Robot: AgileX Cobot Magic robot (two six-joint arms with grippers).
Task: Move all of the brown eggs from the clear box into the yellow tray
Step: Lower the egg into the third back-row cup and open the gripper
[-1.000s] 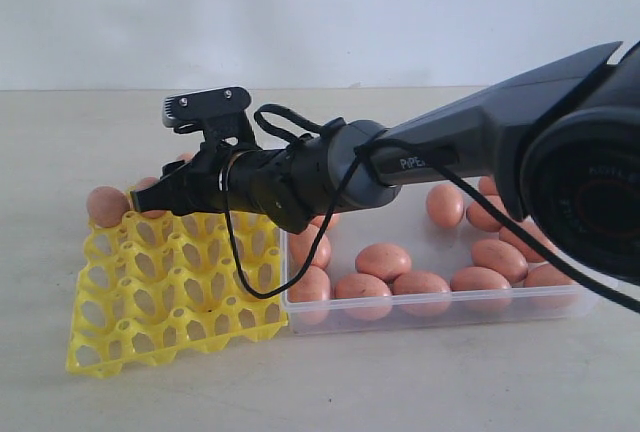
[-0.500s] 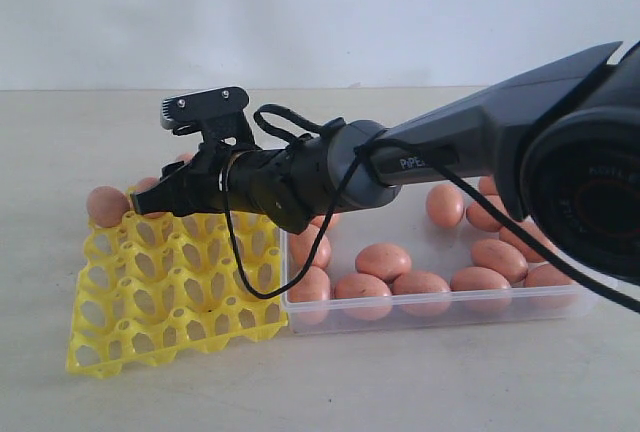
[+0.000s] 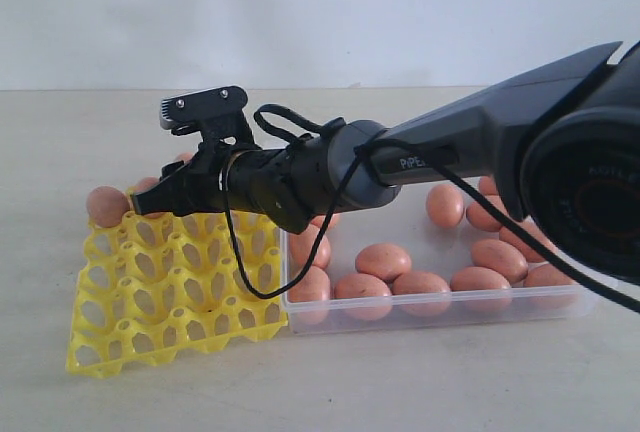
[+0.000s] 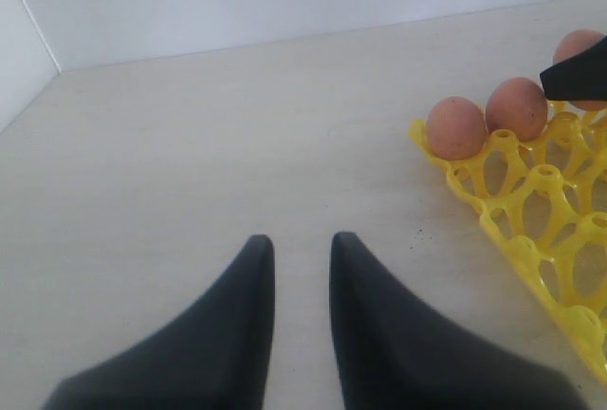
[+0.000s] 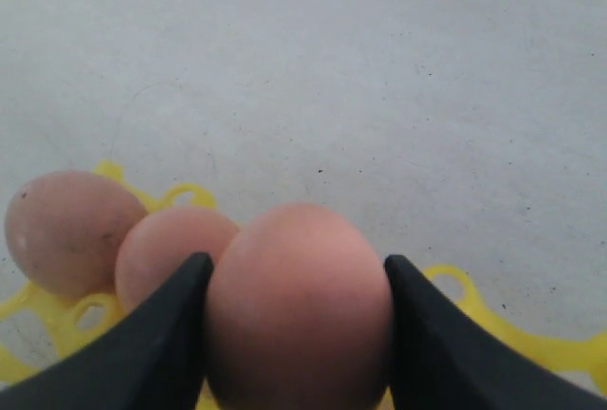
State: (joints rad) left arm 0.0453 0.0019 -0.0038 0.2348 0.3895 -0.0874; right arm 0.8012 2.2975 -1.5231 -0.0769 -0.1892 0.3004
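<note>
R gripper (image 5: 296,272) clamped on one brown egg (image 5: 299,325) over yellow tray (image 3: 170,297) far edge, beside two seated eggs (image 5: 71,230). L gripper (image 4: 302,244) slightly apart, empty. Risk if I release high: egg hits a post (image 4: 547,175) and cracks, or knocks a neighbour. Others sit in clear box (image 3: 430,318).

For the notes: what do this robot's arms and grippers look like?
The right arm is dark grey, rounded, with white lettering beginning PiPE and a looping black cable. Both the left gripper and right gripper have matte black, tapering fingers.
</note>
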